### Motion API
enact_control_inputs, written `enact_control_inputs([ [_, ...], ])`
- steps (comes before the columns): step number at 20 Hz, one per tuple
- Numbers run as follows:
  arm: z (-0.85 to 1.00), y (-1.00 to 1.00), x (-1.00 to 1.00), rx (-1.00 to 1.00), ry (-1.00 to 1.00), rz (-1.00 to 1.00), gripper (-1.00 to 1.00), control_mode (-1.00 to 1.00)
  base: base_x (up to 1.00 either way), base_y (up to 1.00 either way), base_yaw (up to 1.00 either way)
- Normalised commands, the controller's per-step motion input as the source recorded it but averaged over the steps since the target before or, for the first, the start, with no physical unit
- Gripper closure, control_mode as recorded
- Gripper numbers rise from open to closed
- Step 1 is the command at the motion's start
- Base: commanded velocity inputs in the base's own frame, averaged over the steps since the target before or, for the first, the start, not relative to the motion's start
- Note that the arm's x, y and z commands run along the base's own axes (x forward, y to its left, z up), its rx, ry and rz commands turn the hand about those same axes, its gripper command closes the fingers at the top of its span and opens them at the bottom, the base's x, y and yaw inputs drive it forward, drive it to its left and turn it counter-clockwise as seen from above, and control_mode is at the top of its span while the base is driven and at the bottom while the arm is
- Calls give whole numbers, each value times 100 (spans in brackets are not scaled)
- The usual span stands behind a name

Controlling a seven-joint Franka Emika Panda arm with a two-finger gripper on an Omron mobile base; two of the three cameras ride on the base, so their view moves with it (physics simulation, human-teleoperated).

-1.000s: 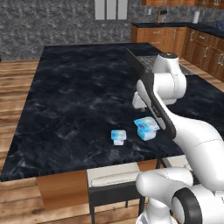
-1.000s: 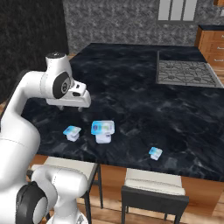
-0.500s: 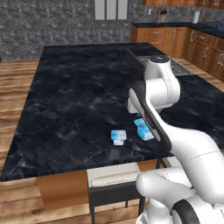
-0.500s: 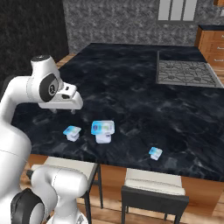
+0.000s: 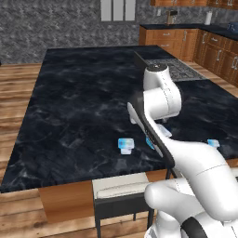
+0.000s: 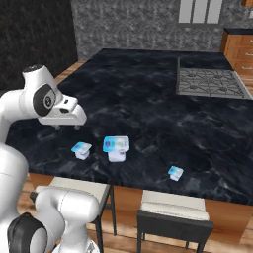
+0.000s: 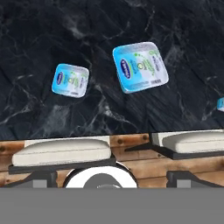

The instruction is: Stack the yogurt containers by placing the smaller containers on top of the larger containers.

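On the dark marbled counter point(image 6: 148, 108), close to its near edge, stand three yogurt containers. The large tub point(image 6: 116, 147) sits upright with its light-blue and white lid facing up, and just beside it, toward the left corner of that near edge as the right base view shows it, is one small cup point(image 6: 81, 149), close to the tub but not touching it. The other small cup point(image 6: 175, 172) stands well apart from them, further along the same near edge toward the right. Nothing is stacked: each container rests directly on the counter. The gripper point(image 6: 66, 127) hangs above the counter, on the far side of the left small cup and the tub and apart from both; its jaws are spread wide and hold nothing. In the hand view the large tub point(image 7: 140, 66) lies above centre and slightly right, the nearer small cup point(image 7: 70, 80) to its left, and a sliver of the other small cup point(image 7: 221, 104) shows at the right border; none of them lies between the finger tips. Below the counter's wooden edge stand two stools point(image 6: 173, 207) with pale cushions. A cooktop point(image 6: 210, 81) is set into the far right part of the counter.
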Motion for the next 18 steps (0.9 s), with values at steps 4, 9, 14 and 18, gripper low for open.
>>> enact_control_inputs([
  [4, -14, 5, -8, 0, 0, -4, -100, -100, 0, 0, 0],
  [9, -24, 4, -1, 0, 0, -4, -100, -100, 0, 0, 0],
  [14, -16, 10, 0, -1, 0, -1, -100, -100, 0, 0, 0],
  [18, -10, 27, 0, -8, 0, 0, -100, -100, 0, 0, 0],
])
